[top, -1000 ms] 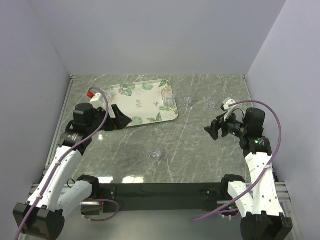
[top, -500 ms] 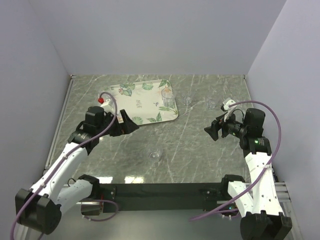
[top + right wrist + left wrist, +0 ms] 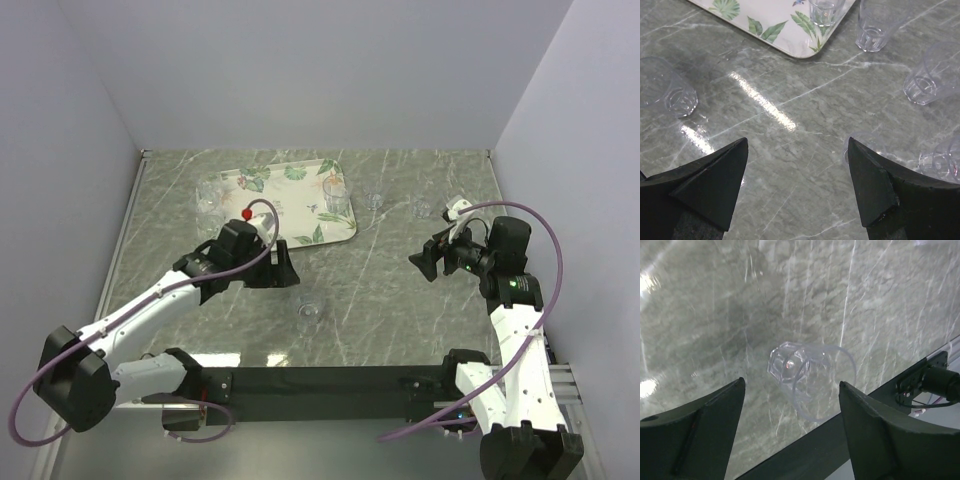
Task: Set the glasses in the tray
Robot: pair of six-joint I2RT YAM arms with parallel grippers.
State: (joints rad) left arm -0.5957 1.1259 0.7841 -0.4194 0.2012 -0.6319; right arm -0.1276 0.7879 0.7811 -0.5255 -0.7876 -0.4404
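Plain pale walls (image 3: 320,70) enclose a grey-green veined marble table (image 3: 400,290) along its far, left and right edges.

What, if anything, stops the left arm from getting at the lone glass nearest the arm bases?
Probably nothing, so yes: the left gripper is open, the glass shows between its fingers in the wrist view, and no other object stands between them.

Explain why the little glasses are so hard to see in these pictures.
Left wrist view: the clear glass shows mainly by its edges; glare whitens the table at far left. Right wrist view: a bright reflected streak crosses the marble. Top external view: the glasses nearly vanish against the veined stone.
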